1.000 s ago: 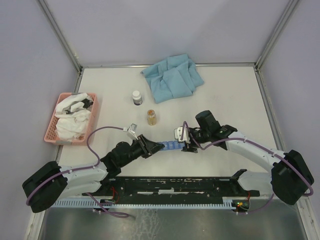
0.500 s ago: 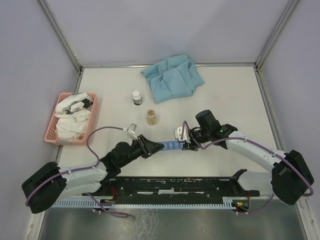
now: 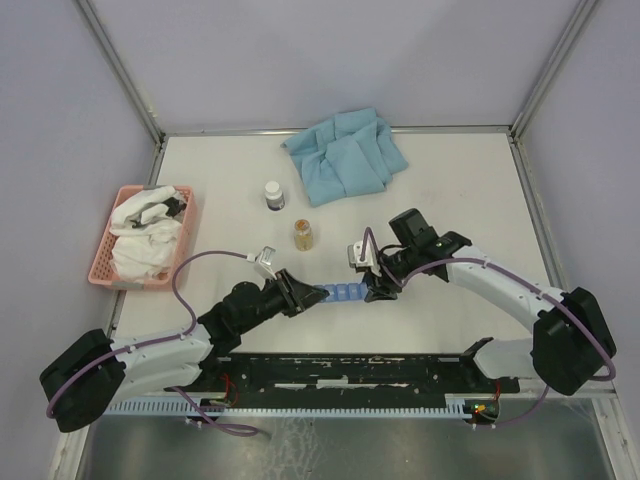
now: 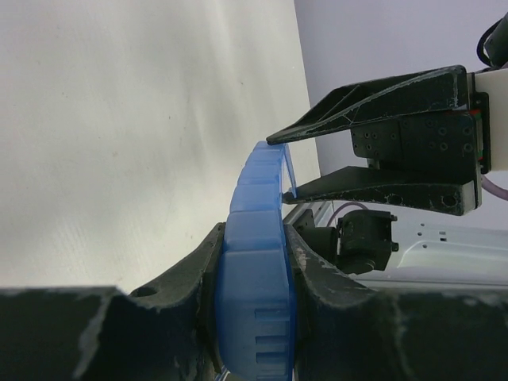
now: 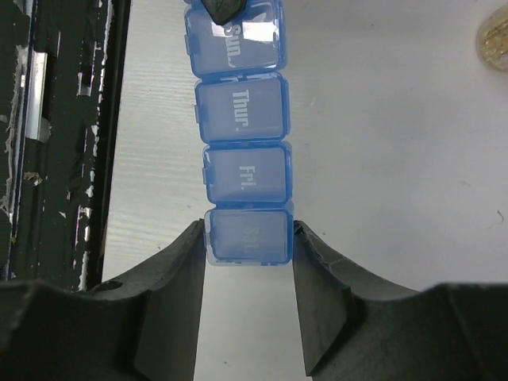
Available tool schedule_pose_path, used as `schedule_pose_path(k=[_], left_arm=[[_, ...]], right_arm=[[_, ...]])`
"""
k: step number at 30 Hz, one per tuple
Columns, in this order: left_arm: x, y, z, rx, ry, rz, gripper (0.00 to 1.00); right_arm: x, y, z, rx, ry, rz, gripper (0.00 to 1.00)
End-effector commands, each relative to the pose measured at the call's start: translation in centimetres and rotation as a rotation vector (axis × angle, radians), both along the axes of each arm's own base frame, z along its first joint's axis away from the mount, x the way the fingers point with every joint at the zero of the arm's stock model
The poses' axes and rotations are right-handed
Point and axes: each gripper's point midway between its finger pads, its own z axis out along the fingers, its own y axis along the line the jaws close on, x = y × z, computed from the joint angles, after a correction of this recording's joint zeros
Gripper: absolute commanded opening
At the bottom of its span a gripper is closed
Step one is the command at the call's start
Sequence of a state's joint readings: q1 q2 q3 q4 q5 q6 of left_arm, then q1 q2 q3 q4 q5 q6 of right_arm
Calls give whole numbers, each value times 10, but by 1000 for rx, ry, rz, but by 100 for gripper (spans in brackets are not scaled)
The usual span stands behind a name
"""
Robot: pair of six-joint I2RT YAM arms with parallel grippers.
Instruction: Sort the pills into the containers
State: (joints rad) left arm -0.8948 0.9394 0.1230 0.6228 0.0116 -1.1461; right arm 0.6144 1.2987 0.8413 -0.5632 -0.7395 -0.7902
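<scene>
The containers are one bright-blue pill-organiser strip [image 3: 345, 292] held well above the table between both arms. My left gripper [image 3: 305, 295] is shut on the strip's left end [image 4: 254, 238], its fingers pressed to both sides. My right gripper [image 3: 372, 290] is closed across the last compartment, marked Sat [image 5: 248, 234], with both fingertips touching its side walls. The Fri and Thur lids [image 5: 242, 111] are shut. In the left wrist view the strip arches up towards the right gripper [image 4: 282, 169], and a thin blue flap stands between its fingers. No loose pills show.
A small amber jar [image 3: 304, 234] and a dark bottle with a white cap [image 3: 274, 194] stand behind the strip. A pink basket [image 3: 103, 250] with white cloth sits at the left. A crumpled blue cloth [image 3: 345, 155] lies at the back. A black rail [image 3: 350, 370] runs along the near edge.
My right gripper has narrowed onto the strip's right end and its arm has shifted slightly left. The left gripper has kept its hold.
</scene>
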Motion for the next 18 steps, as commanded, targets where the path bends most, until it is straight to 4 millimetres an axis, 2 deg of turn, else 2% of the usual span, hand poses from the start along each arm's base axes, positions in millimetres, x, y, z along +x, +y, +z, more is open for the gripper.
schedule_pose_path(k=[1,7,9,12,14,16,18], left_arm=[[7,1,-1,69,-62,-3,3],[3,-1,4,44,-68,-23,3],[1,-1,5,40,-66,-33,3],[0,-3,8,24,-67,-38,3],[1,-3,10,17,-65,-36,3],[2,-4,12,6,-59,-31,3],[2,-5,16,-12,-54,-27,3]], right_arm=[[-7,11,21,54,79,21,48],[22,2,32,42,61,-148,73],[32,-4,39,55,19,-210,77],[42,-9,43,68,-35,-260,78],[31,-9,45,78,-27,-198,79],[13,-6,43,104,-21,-92,86],[7,-5,38,107,-48,-56,93]])
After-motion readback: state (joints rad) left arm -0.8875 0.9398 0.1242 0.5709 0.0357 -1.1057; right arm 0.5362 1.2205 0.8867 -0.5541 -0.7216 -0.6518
